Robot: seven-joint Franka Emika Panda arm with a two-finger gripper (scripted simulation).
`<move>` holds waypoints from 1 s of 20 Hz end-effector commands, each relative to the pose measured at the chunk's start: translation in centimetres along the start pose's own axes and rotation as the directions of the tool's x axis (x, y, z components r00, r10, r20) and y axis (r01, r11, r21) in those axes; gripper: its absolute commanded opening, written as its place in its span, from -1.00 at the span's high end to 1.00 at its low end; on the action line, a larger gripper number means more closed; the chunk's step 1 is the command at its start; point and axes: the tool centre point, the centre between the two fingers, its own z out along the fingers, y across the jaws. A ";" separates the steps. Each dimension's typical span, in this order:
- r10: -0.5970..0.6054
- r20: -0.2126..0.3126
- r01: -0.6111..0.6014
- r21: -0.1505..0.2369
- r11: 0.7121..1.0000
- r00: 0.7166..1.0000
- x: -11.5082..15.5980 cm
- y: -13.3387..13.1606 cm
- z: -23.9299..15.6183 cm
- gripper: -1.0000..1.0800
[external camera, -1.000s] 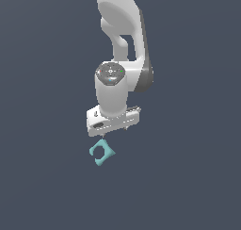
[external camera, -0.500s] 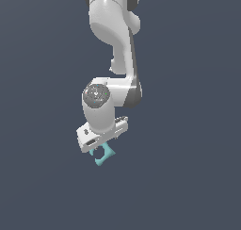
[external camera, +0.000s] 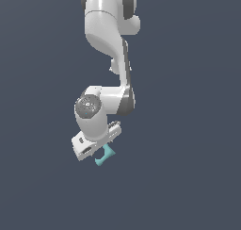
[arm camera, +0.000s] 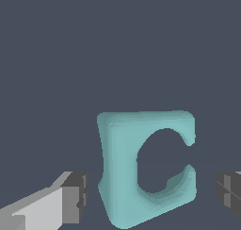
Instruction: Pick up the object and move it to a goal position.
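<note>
The object [arm camera: 120,172] is a small teal squarish piece with a round notch open on one side. In the wrist view it lies on the dark floor between my two fingers, with a gap on each side. One dark finger pad [arm camera: 75,198] and the other [arm camera: 230,196] stand wide apart, and neither touches it. My gripper [arm camera: 153,198] is open. In the exterior view the white gripper [external camera: 100,151] hangs right over the object [external camera: 105,155], which shows only in part below the hand.
The white arm [external camera: 108,45] reaches down from the top of the exterior view. A plain dark grey floor [external camera: 188,177] lies all around. No goal marker shows.
The gripper has moved down and toward the exterior view's left, over the object, which now sits between the fingers and is partly hidden. The object itself has stayed put.
</note>
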 end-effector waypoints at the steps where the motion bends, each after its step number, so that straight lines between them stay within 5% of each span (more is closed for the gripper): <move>1: -0.015 -0.001 0.015 0.000 1.000 1.000 0.0 0.3 0.3 -0.92; 20: -0.020 -0.001 0.020 0.000 1.000 1.000 -0.1 0.3 5.5 -0.92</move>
